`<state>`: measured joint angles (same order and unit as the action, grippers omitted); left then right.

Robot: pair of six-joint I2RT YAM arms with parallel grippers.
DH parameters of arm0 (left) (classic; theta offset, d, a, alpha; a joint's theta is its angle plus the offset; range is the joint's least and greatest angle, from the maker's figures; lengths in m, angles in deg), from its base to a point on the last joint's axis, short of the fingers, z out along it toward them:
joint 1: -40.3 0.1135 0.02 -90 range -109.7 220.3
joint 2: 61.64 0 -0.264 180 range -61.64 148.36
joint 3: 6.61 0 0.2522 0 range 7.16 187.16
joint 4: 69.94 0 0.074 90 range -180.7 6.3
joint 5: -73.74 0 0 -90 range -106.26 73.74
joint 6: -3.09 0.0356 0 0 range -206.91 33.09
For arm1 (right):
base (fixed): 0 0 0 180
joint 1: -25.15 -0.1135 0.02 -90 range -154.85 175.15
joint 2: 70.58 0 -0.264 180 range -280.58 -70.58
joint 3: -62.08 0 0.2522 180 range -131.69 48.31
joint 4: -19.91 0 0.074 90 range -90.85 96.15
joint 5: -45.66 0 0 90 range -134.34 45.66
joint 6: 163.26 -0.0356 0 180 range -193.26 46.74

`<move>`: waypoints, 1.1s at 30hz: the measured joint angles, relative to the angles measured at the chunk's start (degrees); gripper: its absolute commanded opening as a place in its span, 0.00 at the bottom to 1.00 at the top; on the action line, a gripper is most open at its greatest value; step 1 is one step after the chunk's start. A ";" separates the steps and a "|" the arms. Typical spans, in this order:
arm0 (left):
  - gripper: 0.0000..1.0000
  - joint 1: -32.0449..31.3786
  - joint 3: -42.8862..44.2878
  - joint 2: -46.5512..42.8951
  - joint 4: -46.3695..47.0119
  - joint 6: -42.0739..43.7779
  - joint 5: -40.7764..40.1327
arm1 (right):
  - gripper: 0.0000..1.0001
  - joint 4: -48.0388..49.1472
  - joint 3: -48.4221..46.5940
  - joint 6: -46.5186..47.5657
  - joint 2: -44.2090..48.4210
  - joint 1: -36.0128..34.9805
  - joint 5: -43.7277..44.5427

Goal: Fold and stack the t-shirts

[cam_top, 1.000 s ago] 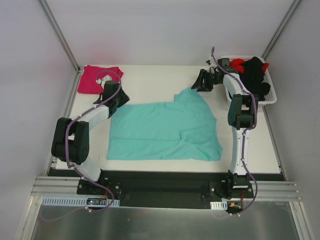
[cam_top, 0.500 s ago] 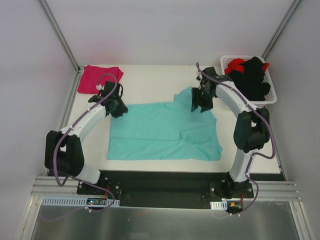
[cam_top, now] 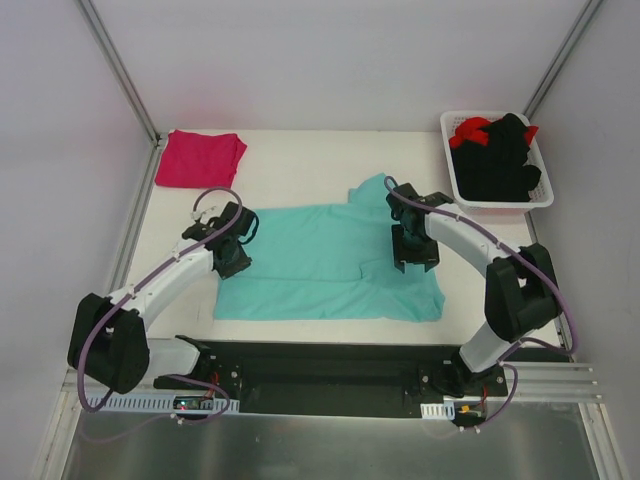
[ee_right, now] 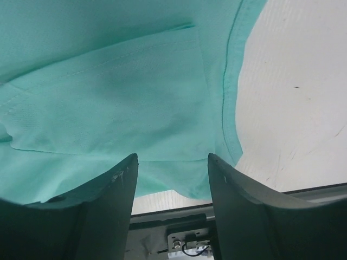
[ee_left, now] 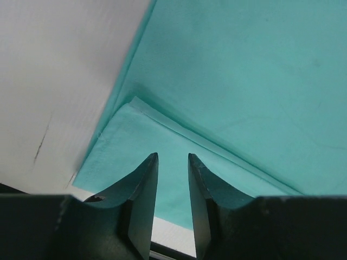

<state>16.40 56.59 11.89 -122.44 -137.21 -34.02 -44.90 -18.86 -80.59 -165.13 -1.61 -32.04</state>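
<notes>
Teal t-shirt [cam_top: 330, 262] is laid flat beneath left gripper [ee_left: 172, 157], shown narrowly parted by its wrist view, and right gripper [ee_right: 172, 158], shown wide apart, both empty; pink t-shirt [cam_top: 200, 158] is seen overhead only

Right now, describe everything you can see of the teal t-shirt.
The teal t-shirt is plain, thin, soft knit with stitched hems. It lies flat across the middle of the white table, partly folded: one layer overlaps another along the near side, and a corner juts toward the far side. The left gripper hovers at its left edge, the right gripper over its right part; both are open, gripping nothing.
</notes>
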 measured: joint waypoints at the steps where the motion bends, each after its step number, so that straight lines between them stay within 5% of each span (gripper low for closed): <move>1: 0.28 0.00 -0.24 -0.63 -0.17 -0.44 -0.94 | 0.57 0.02 -0.13 -0.28 0.66 -0.11 0.57; 14: 0.29 -0.07 -6.51 -5.64 9.46 -2.89 -6.84 | 0.55 8.68 -0.35 -3.34 0.92 -0.66 1.31; 33: 0.30 -1.29 -8.87 4.76 23.10 -1.38 -8.28 | 0.54 19.87 1.20 -3.78 -5.73 -0.72 0.42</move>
<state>15.11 47.71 16.66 -99.34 -138.59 -42.31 -25.03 -17.66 -84.37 -170.85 -2.33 -31.63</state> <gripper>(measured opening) 0.295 0.545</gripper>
